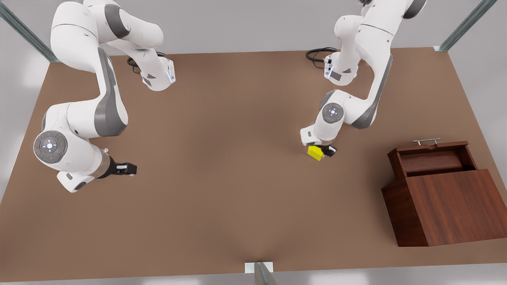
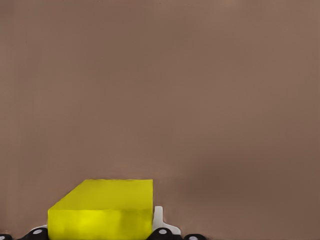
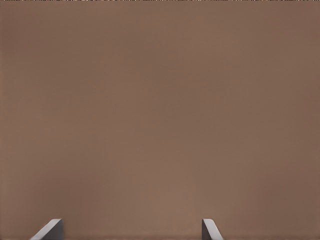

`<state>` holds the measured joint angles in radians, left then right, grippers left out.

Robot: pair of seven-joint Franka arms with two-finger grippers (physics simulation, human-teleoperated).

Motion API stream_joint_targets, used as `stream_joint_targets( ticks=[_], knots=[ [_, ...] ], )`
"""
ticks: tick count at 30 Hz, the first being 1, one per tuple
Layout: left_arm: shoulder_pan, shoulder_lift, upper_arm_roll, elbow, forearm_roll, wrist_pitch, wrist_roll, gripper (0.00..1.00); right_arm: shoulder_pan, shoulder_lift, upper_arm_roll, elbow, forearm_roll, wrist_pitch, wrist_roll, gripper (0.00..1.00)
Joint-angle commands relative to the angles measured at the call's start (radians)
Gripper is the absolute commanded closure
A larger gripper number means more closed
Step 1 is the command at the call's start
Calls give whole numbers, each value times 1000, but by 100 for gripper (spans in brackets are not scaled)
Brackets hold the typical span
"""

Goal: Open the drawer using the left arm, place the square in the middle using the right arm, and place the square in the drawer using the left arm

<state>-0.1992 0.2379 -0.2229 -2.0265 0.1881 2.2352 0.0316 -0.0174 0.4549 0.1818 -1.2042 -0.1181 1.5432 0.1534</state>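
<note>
Your left hand (image 1: pixel 321 152) grips the yellow cube (image 1: pixel 315 152) mid-table (image 1: pixel 222 166), left of the open drawer (image 1: pixel 429 158). Your right hand (image 1: pixel 128 169) waits far left, fingers spread, holding nothing.

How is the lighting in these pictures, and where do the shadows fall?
Front view: soft, even light, no glare on the table; only a faint shadow under the square held by the left gripper, and a dark interior in the open drawer. Left wrist view: the square's top is brighter than its side. Right wrist view: flat, shadowless table behind the open right gripper.
</note>
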Motion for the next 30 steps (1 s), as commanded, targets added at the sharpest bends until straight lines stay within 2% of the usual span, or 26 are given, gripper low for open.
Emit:
stream_joint_targets(
  ticks=[1, 2, 3, 4, 7, 11, 19, 25, 27, 30],
  knots=[
    [4, -2, 8, 14, -27, -15, -13, 28, 0, -1, 1, 0, 0, 0, 0, 0],
    [52, -9, 19, 100, -38, -132, -107, 28, 0, -1, 1, 0, 0, 0, 0, 0],
    [106, -20, 23, 135, -45, -170, -150, 28, 0, 1, -1, 0, 0, 2, 0, 0],
    [152, -31, 71, 181, -52, -233, -157, 28, 0, 1, 1, 2, 0, 0, 0, 0],
    [248, -55, 172, 193, -64, -236, -144, 28, -7, -2, 1, 2, 0, -8, -5, 0],
    [397, -45, 178, 192, -76, -235, -125, 28, -13, -2, 1, 2, 0, -9, -6, 0],
    [569, 46, 178, 199, -64, -140, 100, 28, -13, -1, 1, 0, 2, 0, -5, 0],
    [618, 109, 178, 268, -38, -141, 102, 25, -12, 1, 1, 0, 2, 2, 2, 0],
    [621, 124, 178, 287, -32, -140, 100, 0, -13, -1, 1, 0, 2, 2, 2, 0],
    [621, 124, 178, 287, -33, -140, 97, 0, -13, -1, 1, 0, 2, -2, 0, 0]
  ],
)
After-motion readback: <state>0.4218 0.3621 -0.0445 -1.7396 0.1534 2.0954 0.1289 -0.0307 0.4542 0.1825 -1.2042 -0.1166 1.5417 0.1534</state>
